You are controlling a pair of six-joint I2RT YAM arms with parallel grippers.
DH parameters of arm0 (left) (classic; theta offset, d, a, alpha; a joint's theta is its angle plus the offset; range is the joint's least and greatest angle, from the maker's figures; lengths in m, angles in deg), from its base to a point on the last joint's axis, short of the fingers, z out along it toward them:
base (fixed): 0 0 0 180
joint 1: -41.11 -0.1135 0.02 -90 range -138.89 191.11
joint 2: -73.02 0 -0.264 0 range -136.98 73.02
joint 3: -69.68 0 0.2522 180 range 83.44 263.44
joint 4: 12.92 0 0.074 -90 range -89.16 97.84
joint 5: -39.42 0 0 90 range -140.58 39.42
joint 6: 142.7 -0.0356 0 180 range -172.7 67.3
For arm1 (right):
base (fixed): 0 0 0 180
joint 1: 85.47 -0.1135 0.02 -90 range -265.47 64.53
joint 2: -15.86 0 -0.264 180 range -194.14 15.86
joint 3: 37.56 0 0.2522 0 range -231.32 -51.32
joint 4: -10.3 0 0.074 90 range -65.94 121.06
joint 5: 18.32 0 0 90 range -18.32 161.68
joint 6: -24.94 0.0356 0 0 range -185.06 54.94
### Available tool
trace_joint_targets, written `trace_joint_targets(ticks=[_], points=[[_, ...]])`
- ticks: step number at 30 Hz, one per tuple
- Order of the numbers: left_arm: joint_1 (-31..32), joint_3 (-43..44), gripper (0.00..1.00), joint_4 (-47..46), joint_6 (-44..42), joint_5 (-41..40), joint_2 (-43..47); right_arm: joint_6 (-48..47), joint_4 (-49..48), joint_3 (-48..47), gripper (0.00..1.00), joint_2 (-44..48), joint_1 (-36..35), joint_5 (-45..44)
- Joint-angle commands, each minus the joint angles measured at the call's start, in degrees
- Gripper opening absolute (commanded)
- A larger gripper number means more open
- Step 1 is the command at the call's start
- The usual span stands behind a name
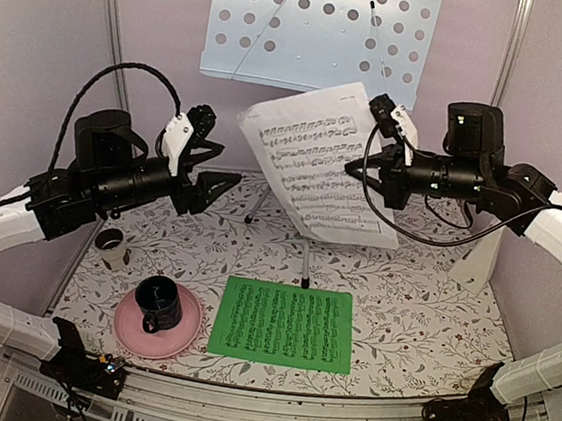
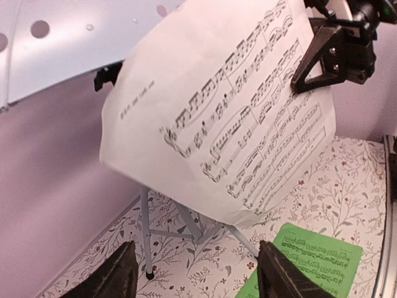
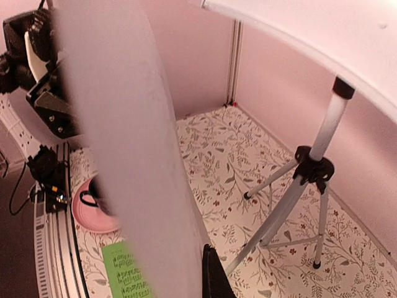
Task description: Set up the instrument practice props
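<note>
Top external view: the white sheet of music [image 1: 317, 159] hangs tilted in the air before the music stand [image 1: 320, 29], pinched at its right edge by the right gripper [image 1: 361, 169]. The left gripper [image 1: 222, 176] stands wide, empty, apart to the left. Ease the sheet's lower edge onto the stand's ledge slowly, so it cannot buckle.

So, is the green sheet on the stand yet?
No, the green sheet lies flat on the table, clear of the stand.

Mug [image 1: 158, 304] on pink plate [image 1: 129, 333]; cup [image 1: 110, 246]
</note>
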State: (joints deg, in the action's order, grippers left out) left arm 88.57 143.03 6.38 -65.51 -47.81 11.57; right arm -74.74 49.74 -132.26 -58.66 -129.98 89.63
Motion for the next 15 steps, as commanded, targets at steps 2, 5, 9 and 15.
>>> trace_joint_targets(ticks=[2,5,9,15], points=[[-0.6,6.65,0.65,-11.03,3.53,-5.48,-0.13,6.57,-15.78,-0.83,0.0,3.82,5.05,4.33],[-0.57,12.44,0.63,-11.02,2.21,-7.98,-3.27,7.01,-18.45,-3.01,0.0,3.66,6.69,3.39],[-0.54,19.37,0.61,-10.71,-0.46,-8.05,-7.76,7.81,-20.69,-6.16,0.0,3.51,7.74,2.77],[-1.86,29.95,0.58,-10.05,-3.07,-9.87,-14.98,7.83,-23.87,-8.5,0.0,3.62,8.67,-1.61]])
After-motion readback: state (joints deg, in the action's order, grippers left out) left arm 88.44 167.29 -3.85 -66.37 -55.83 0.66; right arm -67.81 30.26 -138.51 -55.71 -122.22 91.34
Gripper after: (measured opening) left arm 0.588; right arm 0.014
